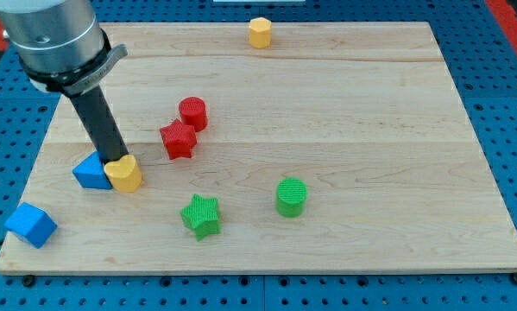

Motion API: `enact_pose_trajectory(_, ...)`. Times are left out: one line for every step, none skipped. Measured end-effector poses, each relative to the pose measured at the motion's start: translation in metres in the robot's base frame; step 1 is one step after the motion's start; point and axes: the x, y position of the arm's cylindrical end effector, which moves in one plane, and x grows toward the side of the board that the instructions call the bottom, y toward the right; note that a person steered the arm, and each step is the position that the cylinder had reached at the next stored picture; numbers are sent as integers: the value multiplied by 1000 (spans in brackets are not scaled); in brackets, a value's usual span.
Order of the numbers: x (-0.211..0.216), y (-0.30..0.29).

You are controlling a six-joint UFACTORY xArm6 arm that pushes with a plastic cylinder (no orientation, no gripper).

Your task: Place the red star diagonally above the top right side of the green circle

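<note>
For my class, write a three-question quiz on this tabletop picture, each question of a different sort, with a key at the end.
1. True or false: the red star lies toward the view's upper left of the green circle.
2. Multiple choice: my tip is closest to which block? A) the green star B) the yellow heart-like block C) the yellow hexagon
3. Fill in: the red cylinder sits just to the upper right of the red ____.

Key: 1 true. 2 B; the tip meets that block's top edge, with the blue triangle right beside it. 3 star.
</note>
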Motion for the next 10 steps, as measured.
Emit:
enact_pose_trajectory(8,-25)
enact_pose_trajectory(17,-35)
enact_pose_trajectory(25,-43)
enact_pose_trajectory(35,-53)
enact_pose_trajectory(35,-56)
enact_pose_trajectory(-11,-38)
enact_pose_trajectory(-37,17)
enact_pose_trajectory(-38,37)
enact_pose_trajectory(-38,54)
enact_pose_trajectory(-36,90)
